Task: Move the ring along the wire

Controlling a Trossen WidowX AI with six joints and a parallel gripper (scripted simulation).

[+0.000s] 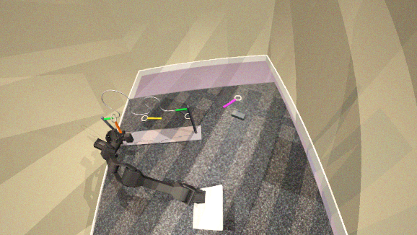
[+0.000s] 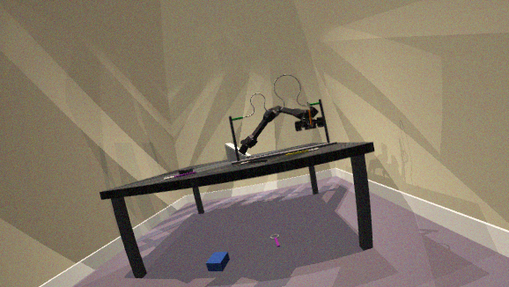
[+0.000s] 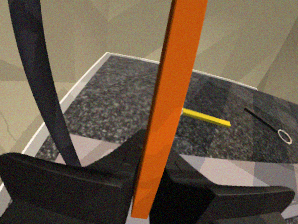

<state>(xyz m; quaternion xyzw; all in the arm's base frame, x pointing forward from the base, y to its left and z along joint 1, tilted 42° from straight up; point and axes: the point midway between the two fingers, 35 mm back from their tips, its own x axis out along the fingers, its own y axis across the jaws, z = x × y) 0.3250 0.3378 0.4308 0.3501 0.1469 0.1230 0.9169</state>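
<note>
The orange handle (image 1: 117, 127) (image 2: 310, 116) (image 3: 170, 110) stands nearly upright, with its ring (image 1: 115, 122) around the green part (image 1: 107, 118) (image 2: 313, 104) of the wire by the near-left post (image 1: 107, 125) (image 2: 324, 123) (image 3: 42, 90). My gripper (image 1: 119, 135) (image 2: 308, 124) (image 3: 147, 135) is shut on the lower end of the handle, right beside that post. The thin grey wire (image 1: 115, 94) (image 2: 286, 77) loops away to the other green part (image 1: 181, 109) (image 2: 237, 118) at the far post (image 1: 193, 124) (image 2: 232, 136). The ring itself is out of the wrist view.
The wire rig stands on a pale base plate (image 1: 162, 136). A yellow-handled ring (image 1: 153, 118) (image 3: 206, 117), a magenta-handled ring (image 1: 229, 104) and a dark block (image 1: 238, 115) lie on the table. The arm's white base (image 1: 209, 213) is at the front. A blue block (image 2: 217, 261) lies on the floor.
</note>
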